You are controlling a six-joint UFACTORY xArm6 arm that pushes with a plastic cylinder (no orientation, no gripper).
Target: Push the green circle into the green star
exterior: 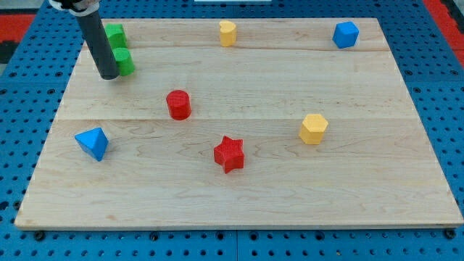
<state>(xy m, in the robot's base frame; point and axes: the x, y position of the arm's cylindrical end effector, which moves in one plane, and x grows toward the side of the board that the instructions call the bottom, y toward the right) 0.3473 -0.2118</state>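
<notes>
Nearest the camera: red star point(229, 153), well above the board's point(239, 210) bottom edge
Progress: green circle point(124, 61) close below green star point(114, 34) at top-left corner; contact unclear
Tip: my tip point(109, 75) touches circle's left; no pincer, a bare rod
Surface: pale wood on blue pegboard point(14, 130)

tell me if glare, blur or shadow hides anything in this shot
Camera view: even, soft light, no glare on the wooden board; blocks cast only faint shadows. All is sharp. My tip and its rod cover part of the green circle and the green star.
</notes>
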